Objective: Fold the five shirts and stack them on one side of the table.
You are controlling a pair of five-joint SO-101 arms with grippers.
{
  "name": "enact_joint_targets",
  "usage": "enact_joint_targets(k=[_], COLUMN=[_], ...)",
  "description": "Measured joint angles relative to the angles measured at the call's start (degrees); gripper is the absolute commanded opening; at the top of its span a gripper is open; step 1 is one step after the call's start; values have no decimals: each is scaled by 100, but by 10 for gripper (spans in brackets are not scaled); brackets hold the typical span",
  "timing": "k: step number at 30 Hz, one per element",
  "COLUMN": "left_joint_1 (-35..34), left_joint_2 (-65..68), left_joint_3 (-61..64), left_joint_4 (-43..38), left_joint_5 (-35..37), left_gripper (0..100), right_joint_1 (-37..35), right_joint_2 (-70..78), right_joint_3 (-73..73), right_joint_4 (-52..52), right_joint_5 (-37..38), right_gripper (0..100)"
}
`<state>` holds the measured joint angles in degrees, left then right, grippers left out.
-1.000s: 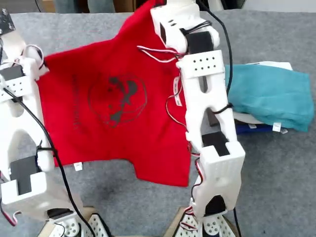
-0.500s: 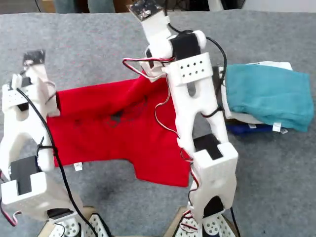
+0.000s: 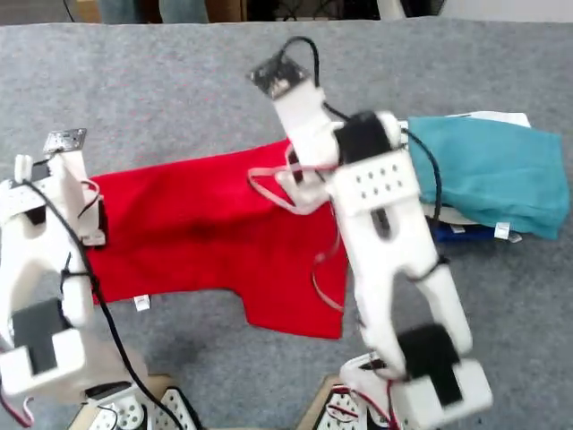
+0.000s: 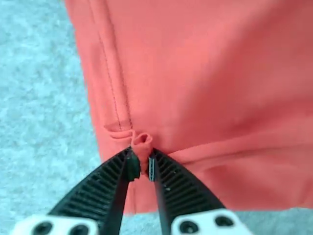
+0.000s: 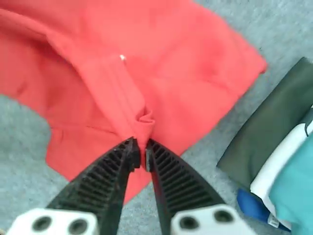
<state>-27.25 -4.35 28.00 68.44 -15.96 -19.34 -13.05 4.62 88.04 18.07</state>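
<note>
Since a second ago, dragging the far edge of the red shirt (image 3: pixel 206 242) back over its printed front, doubling it up near the stack (image 3: pixel 461 231). Clamping a small pucker of red cloth in the left gripper (image 4: pixel 141 169), all but closed, at the shirt's end farthest from the stack. Pinching another fold in the right gripper (image 5: pixel 140 149), likewise nearly closed, at the end nearer the stack. Resting on the grey table (image 3: pixel 161 81), teal shirt (image 3: pixel 488 170) topping the stack.
</note>
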Motion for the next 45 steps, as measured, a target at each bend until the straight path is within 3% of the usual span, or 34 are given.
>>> enact_joint_targets(k=[7,12,19,30,36,45], left_joint_1=[-35,-466,-853,-800,-695,-695], left_joint_2=[-756,-826,-826,-826,-844,-844], left_joint_3=[1152,1468,1495,1521,1538,1538], left_joint_4=[-79,-334,-369,-387,-387,-387], left_joint_5=[-563,-1073,-1468,-1468,-1978,-2040], left_gripper=[29,29,29,29,29,33], right_joint_1=[193,457,800,800,800,800], right_joint_2=[-1284,-1899,-2576,-3701,-3930,-3956], right_joint_3=[2743,3754,4457,5653,5741,5741], right_joint_4=[-1310,-1521,-1538,-1538,-1301,-1029], right_joint_5=[-18,0,132,255,809,1275], right_gripper=[13,13,13,13,13,14])
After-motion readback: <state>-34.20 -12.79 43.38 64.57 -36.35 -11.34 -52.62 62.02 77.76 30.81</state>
